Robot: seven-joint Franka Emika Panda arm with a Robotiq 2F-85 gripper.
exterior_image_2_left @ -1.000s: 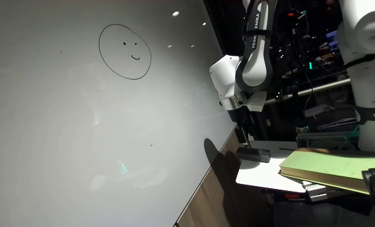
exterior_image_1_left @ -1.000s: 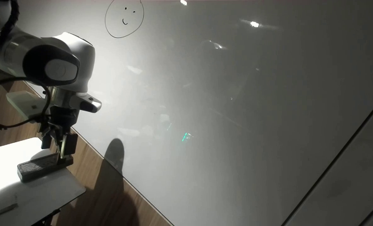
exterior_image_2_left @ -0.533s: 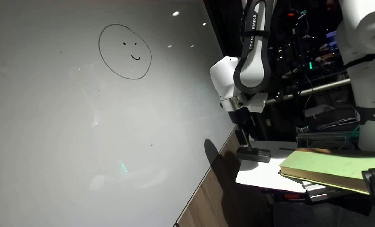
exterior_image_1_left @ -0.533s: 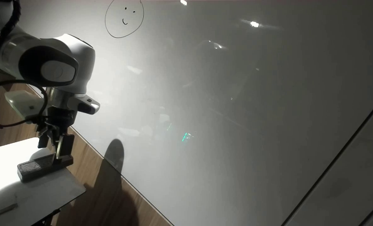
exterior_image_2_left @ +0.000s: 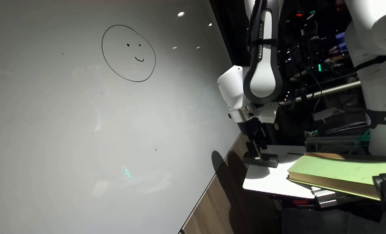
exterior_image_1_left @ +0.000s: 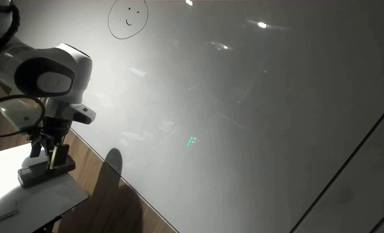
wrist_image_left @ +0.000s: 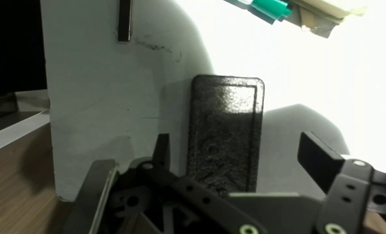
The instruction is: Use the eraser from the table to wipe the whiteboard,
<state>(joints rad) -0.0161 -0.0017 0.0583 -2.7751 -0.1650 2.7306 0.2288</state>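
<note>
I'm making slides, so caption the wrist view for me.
The dark eraser on the white table, not yet gripped, framed by the open gripper.

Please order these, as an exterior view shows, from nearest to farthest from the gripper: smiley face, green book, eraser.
1. Eraser, on the left part of the white table.
2. Green book, to the eraser's right.
3. Smiley face, upper left, on the whiteboard.

arm [exterior_image_2_left: 263, 79] bent, gripper [wrist_image_left: 235, 148] pointing down, fingers [wrist_image_left: 316, 162] apart

glare bleaches part of the table [wrist_image_left: 310, 74]; the whiteboard [exterior_image_1_left: 211, 103] shades from bright to dim.
</note>
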